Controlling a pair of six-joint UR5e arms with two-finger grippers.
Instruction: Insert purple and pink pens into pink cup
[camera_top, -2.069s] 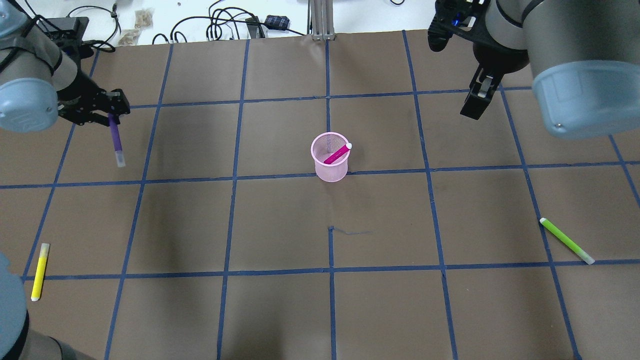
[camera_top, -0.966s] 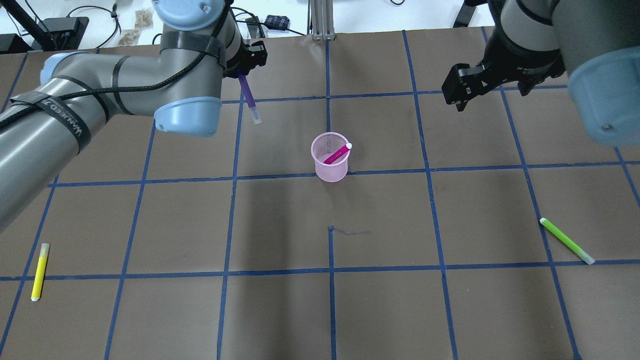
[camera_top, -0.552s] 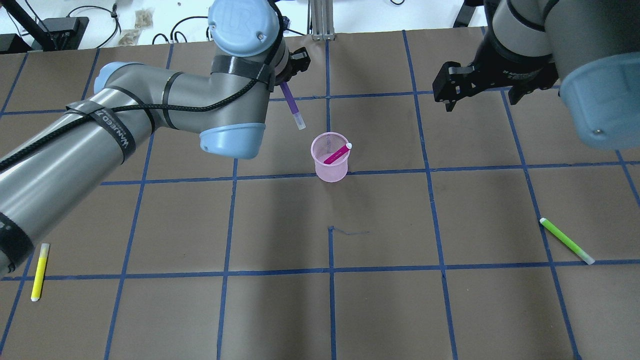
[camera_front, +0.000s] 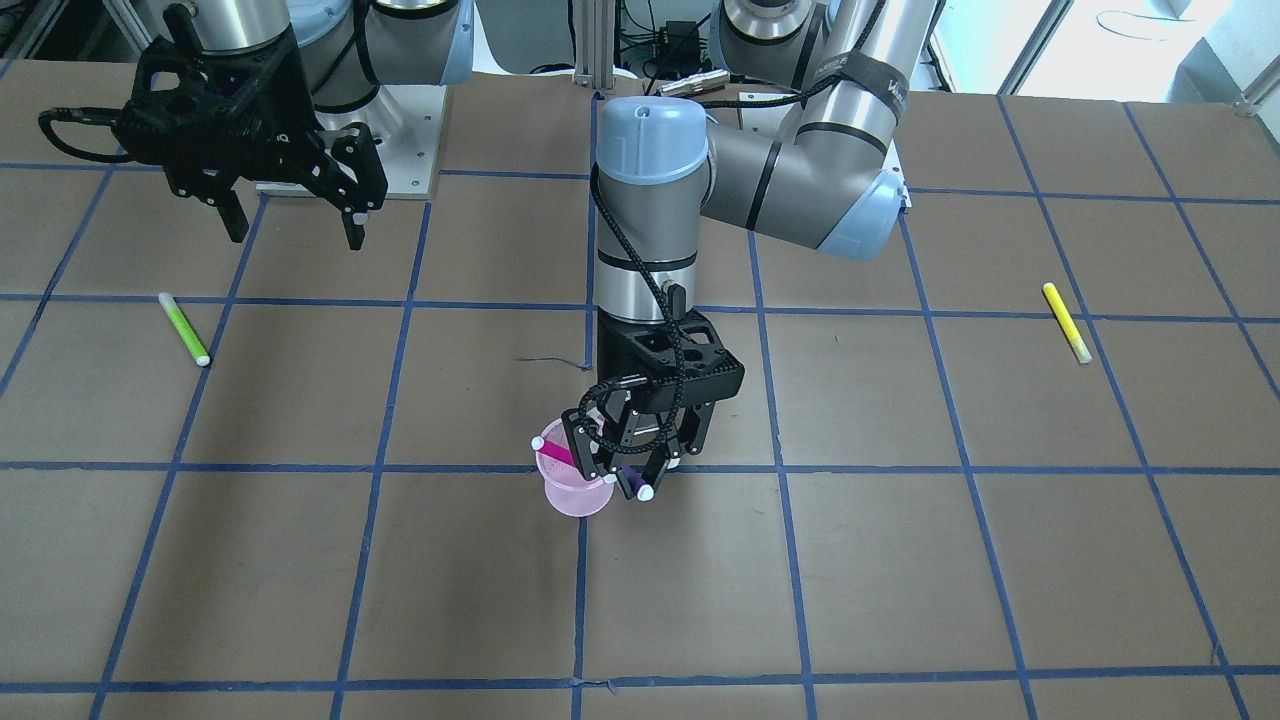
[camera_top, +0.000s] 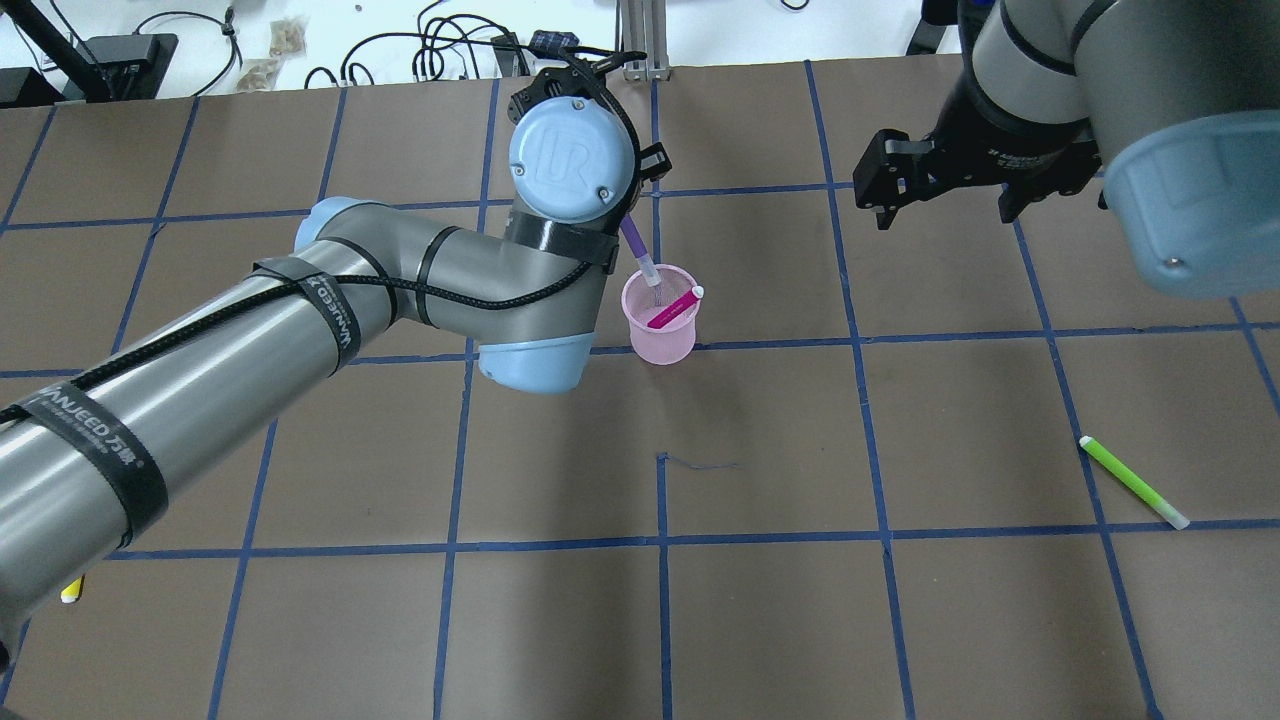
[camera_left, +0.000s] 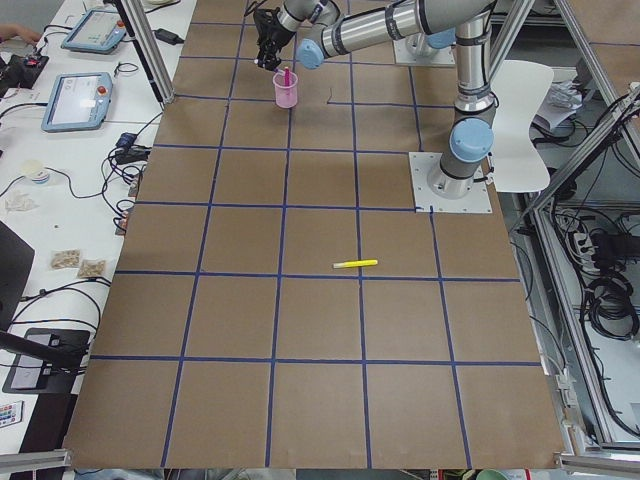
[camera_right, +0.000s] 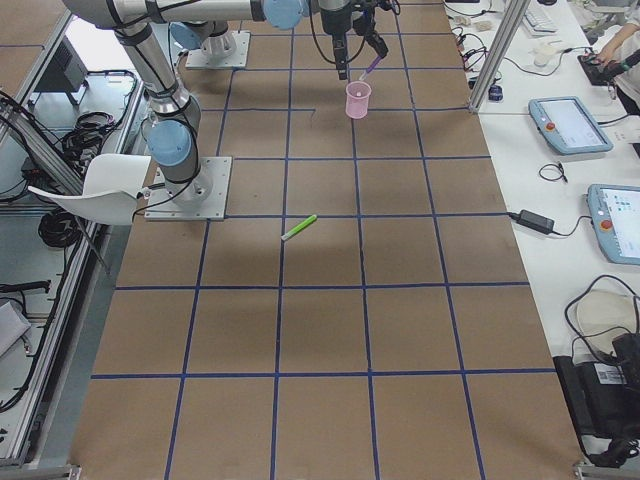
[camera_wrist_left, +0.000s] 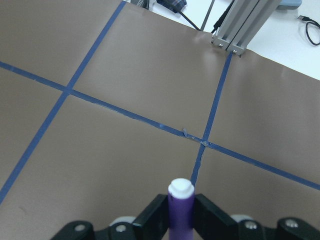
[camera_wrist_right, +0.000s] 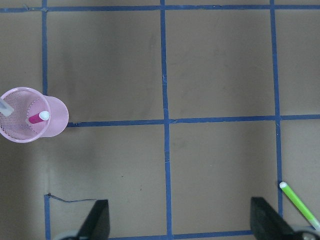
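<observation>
Brown paper table (camera_top: 760, 620): is carrying a grid of blue tape lines, and every other thing is resting on it or hanging above it.
Left arm (camera_top: 300, 330): is reaching across to the table's middle, with its wrist hanging over the pink cup.
Right arm (camera_top: 1170, 170): is hanging above its own far corner, well apart from the cup.
Right gripper (camera_front: 297, 228): is pointing down with its jaws spread wide and nothing between them.
Left gripper (camera_front: 628, 472): is clamping the purple pen near its upper end, with fingers pressing on both sides of the barrel.
Pink cup (camera_top: 660, 335): mesh, is standing upright near the table's middle, its base sitting on a blue tape line.
Purple pen (camera_top: 634, 240): is hanging tilted from the left gripper, its clear-capped lower end dipping at the cup's mouth by the far rim; whether it is touching the mesh cannot be told.
Pink pen (camera_top: 675, 308): is leaning inside the cup, its white end poking above the rim.
Green highlighter (camera_top: 1133, 482): is lying flat on the robot's right side, well apart from the cup.
Yellow highlighter (camera_front: 1066, 322): is lying flat on the robot's left side, well apart from the cup.
</observation>
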